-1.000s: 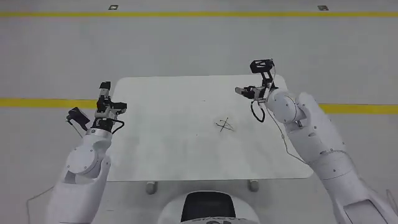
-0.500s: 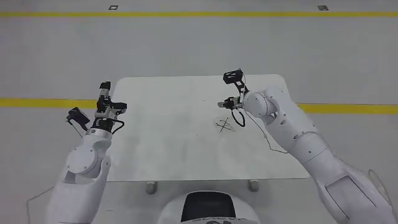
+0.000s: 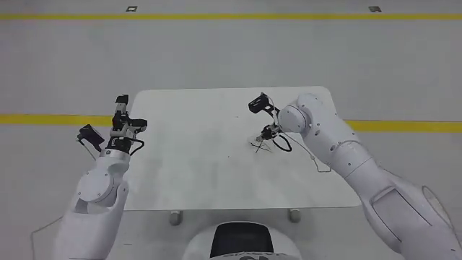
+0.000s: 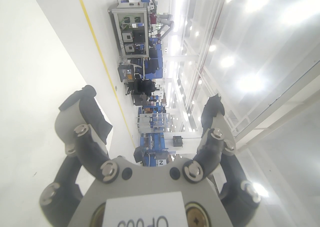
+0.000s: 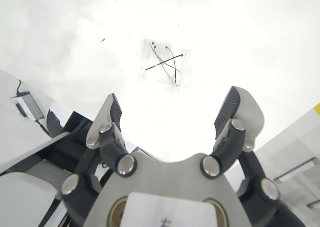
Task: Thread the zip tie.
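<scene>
Several thin black zip ties [image 5: 163, 64] lie crossed in a shallow clear tray [image 5: 186, 54] on the white table [image 3: 188, 173]. From above, the zip ties [image 3: 260, 145] appear as a small dark cross right of the table's middle. My right gripper [image 5: 173, 95] hangs open above them, a little to their right side, with nothing between its ribbed pads [image 5: 226, 106]. In the top view, the right gripper [image 3: 268, 131] sits just over the ties. My left gripper [image 3: 126, 114] is held at the table's left edge; the left gripper [image 4: 150, 95] is open, empty and aimed out into the room.
A small dark speck [image 5: 102, 40] lies on the table beyond the tray. Yellow floor lines [image 3: 231, 16] run past the table's far side. Workstations [image 4: 132, 32] stand far off in the hall.
My right arm has swung from the table's far right corner leftward and down over the zip ties. The left arm has kept still.
</scene>
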Motion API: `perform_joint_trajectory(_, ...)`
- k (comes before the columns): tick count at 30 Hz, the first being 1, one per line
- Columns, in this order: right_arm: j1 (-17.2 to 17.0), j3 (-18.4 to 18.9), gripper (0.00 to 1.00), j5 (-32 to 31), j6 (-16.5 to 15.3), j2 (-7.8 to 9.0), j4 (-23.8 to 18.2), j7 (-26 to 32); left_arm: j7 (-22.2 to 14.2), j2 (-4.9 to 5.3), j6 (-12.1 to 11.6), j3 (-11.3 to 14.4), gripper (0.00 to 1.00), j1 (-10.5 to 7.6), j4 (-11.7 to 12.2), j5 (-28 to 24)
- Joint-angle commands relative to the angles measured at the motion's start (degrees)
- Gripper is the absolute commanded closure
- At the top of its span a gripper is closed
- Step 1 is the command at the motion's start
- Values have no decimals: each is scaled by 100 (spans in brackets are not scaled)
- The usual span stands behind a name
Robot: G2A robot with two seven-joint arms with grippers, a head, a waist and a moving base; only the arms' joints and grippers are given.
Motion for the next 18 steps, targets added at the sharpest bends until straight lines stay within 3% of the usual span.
perform_joint_trajectory(1, 138, -185, 0, 189, -186, -127, 333, 37, 0, 0, 0, 0, 0, 0, 0, 0)
perform_joint_trajectory(10, 181, -225, 0, 243, -215, -166, 432, 25, 0, 0, 0, 0, 0, 0, 0, 0)
perform_joint_trajectory(18, 225, -553, 0, 195, -619, -359, 879, -184, 0, 0, 0, 0, 0, 0, 0, 0)
